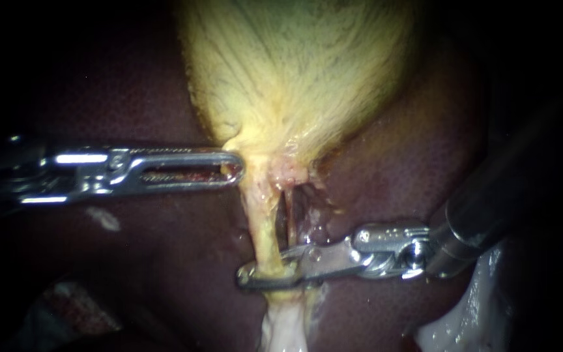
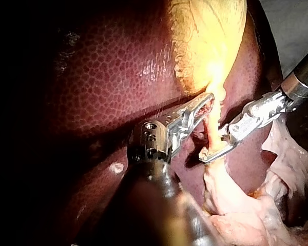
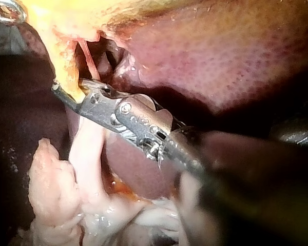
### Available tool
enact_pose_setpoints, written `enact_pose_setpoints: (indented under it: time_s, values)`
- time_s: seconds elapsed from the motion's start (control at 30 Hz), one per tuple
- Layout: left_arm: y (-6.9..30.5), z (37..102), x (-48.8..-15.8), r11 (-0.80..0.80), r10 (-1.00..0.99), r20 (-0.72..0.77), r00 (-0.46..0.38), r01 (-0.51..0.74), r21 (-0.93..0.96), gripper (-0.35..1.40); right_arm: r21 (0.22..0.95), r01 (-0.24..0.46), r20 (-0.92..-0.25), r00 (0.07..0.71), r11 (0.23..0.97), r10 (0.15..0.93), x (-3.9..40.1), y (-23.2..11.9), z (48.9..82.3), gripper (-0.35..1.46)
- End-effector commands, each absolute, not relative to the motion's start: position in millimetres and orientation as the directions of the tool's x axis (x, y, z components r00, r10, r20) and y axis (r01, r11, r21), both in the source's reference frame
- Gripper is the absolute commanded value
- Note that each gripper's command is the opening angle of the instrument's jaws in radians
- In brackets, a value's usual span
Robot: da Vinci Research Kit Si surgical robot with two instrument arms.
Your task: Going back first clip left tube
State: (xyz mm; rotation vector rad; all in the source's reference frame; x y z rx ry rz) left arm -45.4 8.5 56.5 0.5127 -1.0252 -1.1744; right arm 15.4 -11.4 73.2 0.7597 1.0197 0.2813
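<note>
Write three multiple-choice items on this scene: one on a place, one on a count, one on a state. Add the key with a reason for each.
1. Where is the tip of the right instrument?
A. at the yellow tube below the gallbladder
B. on the gallbladder's wide body
C. clear of all tissue

2. How many instruments show in the endoscope view?
A. one
B. two
C. three

3. How do the jaws of the left instrument stand?
A. wide open, clear of tissue
B. shut, holding nothing
C. shut on the gallbladder's narrow end

Key: 1 A, the tip meets the tube under the gallbladder; 2 B, one shaft enters from each side; 3 C, yellow tissue sits pinched between both jaws.
</note>
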Motion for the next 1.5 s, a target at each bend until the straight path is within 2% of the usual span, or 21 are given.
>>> enact_pose_setpoints:
  time_s: [0.03,0.33,0.43,0.47,0.57,0.6,0.7,0.97,1.2,1.5]
  values:
    - [8.5,56.5,-45.4,0.347,-0.923,0.384,0.034,0.505,0.79,-0.3,0.687,0.128,-0.663,0.515,0.716,0.543,15.4,-11.4,73.1,-0.35]
    - [8.5,56.5,-45.4,0.347,-0.923,0.384,0.034,0.505,0.79,-0.33,0.687,0.128,-0.663,0.515,0.716,0.544,15.4,-11.4,73.0,-0.35]
    - [8.5,56.5,-45.4,0.347,-0.923,0.384,0.034,0.505,0.79,-0.33,0.684,0.131,-0.666,0.512,0.717,0.542,15.5,-11.2,72.7,-0.03]
    - [8.5,56.5,-45.4,0.347,-0.923,0.384,0.034,0.505,0.79,-0.33,0.66,0.146,-0.689,0.507,0.736,0.518,15.5,-11.1,72.5,0.09]
    - [8.5,56.5,-45.4,0.347,-0.923,0.384,0.034,0.505,0.79,-0.33,0.62,0.17,-0.726,0.495,0.766,0.478,15.6,-10.7,72.2,0.35]
    - [8.5,56.5,-45.4,0.347,-0.923,0.384,0.034,0.505,0.79,-0.33,0.611,0.176,-0.734,0.49,0.772,0.47,15.7,-10.7,72.1,0.39]
    - [8.5,56.5,-45.4,0.347,-0.923,0.384,0.034,0.505,0.79,-0.33,0.607,0.18,-0.741,0.479,0.774,0.47,15.7,-10.7,72.2,0.44]
    - [8.5,56.5,-45.4,0.347,-0.923,0.384,0.034,0.505,0.79,-0.33,0.544,0.219,-0.789,0.462,0.81,0.405,16.0,-10.7,72.2,0.52]
    - [8.4,56.4,-45.4,0.347,-0.923,0.384,0.033,0.505,0.79,-0.33,0.495,0.225,-0.817,0.448,0.839,0.362,16.6,-10.8,72.4,0.58]
    - [8.4,56.3,-45.5,0.347,-0.923,0.384,0.033,0.506,0.79,-0.33,0.469,0.234,-0.842,0.411,0.852,0.351,17.5,-11.8,73.1,0.6]
